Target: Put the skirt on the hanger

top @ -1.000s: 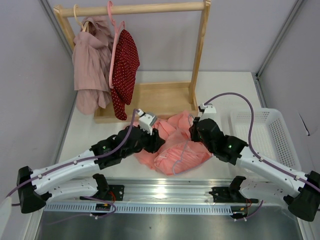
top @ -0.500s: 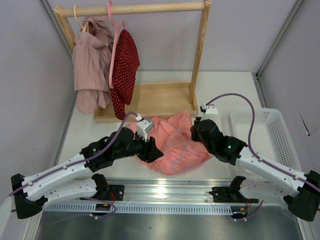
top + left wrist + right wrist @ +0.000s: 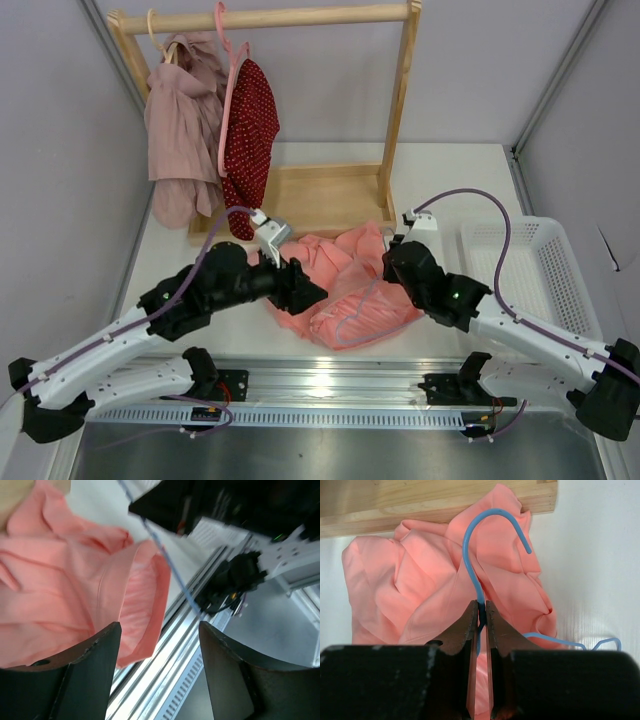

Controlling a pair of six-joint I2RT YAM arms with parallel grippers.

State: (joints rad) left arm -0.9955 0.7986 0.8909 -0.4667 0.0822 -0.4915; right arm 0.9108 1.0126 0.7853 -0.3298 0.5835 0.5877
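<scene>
The salmon-pink skirt [image 3: 345, 270] lies crumpled on the table in front of the wooden rack. The light-blue wire hanger [image 3: 352, 318] is held up above it. My right gripper [image 3: 393, 262] is shut on the hanger's neck [image 3: 480, 597], just below the hook [image 3: 470, 535]. The skirt [image 3: 415, 590] lies under it, and a hanger shoulder wire [image 3: 560, 641] sticks out to the right. My left gripper [image 3: 312, 293] is open and empty over the skirt's left part. In the left wrist view its fingers [image 3: 90, 670] frame the skirt's front edge [image 3: 140, 605], with the blue wire [image 3: 170, 567] beyond.
A wooden rack [image 3: 400, 100] on a wooden base [image 3: 320, 195] stands at the back. It holds a mauve-pink garment [image 3: 185, 130] and a dark red dotted garment [image 3: 250, 130] on a pink hanger. A white basket [image 3: 540, 270] sits at the right. A metal rail [image 3: 330, 380] runs along the front.
My left arm has risen, its gripper still over the skirt's left part. My right gripper stays shut on the hanger and has barely moved.
</scene>
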